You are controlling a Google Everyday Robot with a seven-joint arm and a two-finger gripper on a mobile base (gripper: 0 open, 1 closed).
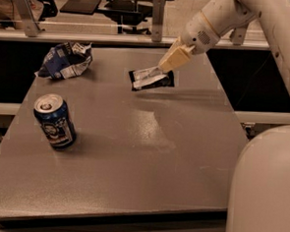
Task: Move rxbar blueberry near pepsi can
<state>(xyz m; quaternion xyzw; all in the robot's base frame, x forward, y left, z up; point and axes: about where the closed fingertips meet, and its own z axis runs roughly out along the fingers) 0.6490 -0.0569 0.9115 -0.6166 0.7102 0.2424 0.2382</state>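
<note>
- The table [147,157] is a flat grey top with a dull sheen down its middle.
- The bar [148,80] is held above the table towards the far edge, a little right of centre, its pale label facing up.
- The gripper [162,69] comes down at a slant from the upper right, and its tan tip meets the bar's right end. It is gripping the bar, not only resting on it.
- The can [55,122] stands near the left edge, closer to the front and well apart from the bar.
- A crumpled blue-and-white bag [64,60] sits at the far left corner.
- The white arm [225,17] reaches in from above, and the robot's rounded body [266,194] fills the lower right.
- Behind the table runs a pale ledge [90,37] with metal brackets [24,9] standing on it, and there is dark furniture beyond that.
- The floor under the ledge is in deep shadow.
</note>
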